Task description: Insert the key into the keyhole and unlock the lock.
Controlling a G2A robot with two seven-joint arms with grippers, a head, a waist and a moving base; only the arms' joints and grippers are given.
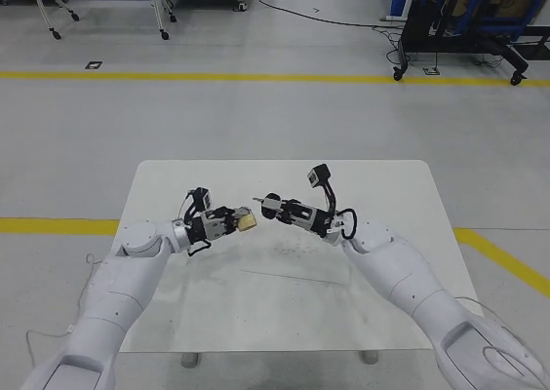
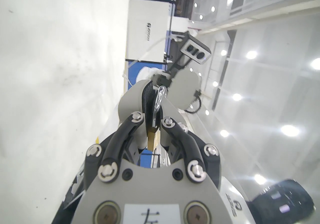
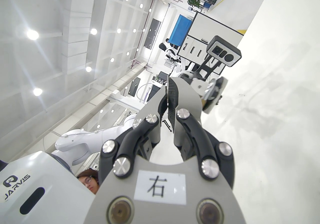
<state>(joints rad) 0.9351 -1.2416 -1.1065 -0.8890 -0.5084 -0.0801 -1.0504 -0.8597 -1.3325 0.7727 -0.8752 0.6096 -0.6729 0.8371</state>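
Over the middle of the table (image 1: 382,195), my left gripper (image 1: 242,221) sits left of my right gripper (image 1: 267,206), tips facing and just apart. The lock (image 2: 153,140) sits between my left fingers; the key (image 1: 257,202), in my right, lies between the two grippers.

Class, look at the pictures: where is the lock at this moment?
In the top view, the lock is gripped in the left pincer over the middle of the table. It is close beside the right pincer, which holds the key.
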